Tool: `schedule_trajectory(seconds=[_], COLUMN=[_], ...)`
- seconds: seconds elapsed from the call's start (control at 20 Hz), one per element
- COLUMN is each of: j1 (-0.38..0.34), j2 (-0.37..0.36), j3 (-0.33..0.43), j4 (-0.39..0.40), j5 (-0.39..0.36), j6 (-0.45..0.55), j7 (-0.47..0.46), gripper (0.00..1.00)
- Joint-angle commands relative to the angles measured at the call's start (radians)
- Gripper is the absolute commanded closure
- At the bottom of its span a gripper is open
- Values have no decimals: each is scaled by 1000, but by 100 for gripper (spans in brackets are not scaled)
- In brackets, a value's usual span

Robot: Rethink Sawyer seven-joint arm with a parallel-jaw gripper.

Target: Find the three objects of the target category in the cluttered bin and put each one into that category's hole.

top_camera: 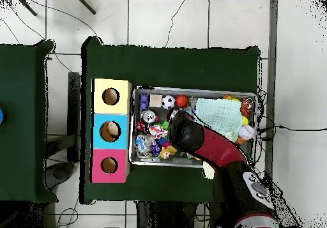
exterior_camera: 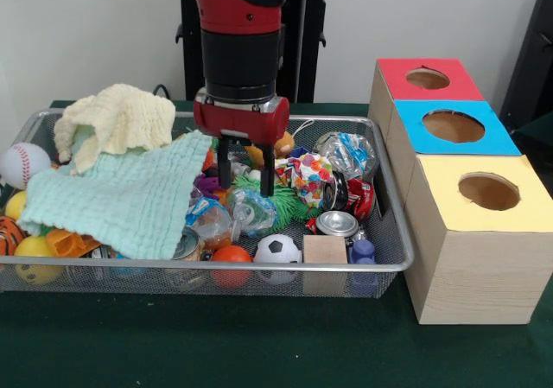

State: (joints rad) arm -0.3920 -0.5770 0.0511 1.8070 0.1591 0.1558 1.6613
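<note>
Front view: the gripper [exterior_camera: 245,163] hangs over the middle of the bin [exterior_camera: 390,232], fingers spread and empty, tips just above the clutter. A mint cloth [exterior_camera: 121,200] covers the bin's left half; a soccer ball [exterior_camera: 277,250] and orange ball [exterior_camera: 232,256] lie at its near wall. Three boxes [exterior_camera: 471,232] stand right of the bin.

Overhead view: the arm [top_camera: 214,150] hides the bin's [top_camera: 195,90] centre; the gripper cannot be seen.

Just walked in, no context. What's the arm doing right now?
The Sawyer arm is reaching down into the wire bin of mixed clutter. Its gripper hangs open and empty over the middle of the pile, fingers apart beside the mint green cloth. Nothing is held. The three boxes with holes, red, blue and yellow, stand beside the bin.
</note>
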Motion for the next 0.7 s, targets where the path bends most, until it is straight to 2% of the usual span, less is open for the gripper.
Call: schedule_trajectory(seconds=[0.05,0.35,0.7], j1=[22,46,73], j2=[91,113,154], j3=[-34,-58,-88], j4=[-122,-142,-202], j5=[73,83,83], j6=[-24,-35,-12], j7=[218,216,195], gripper=[0,0,0])
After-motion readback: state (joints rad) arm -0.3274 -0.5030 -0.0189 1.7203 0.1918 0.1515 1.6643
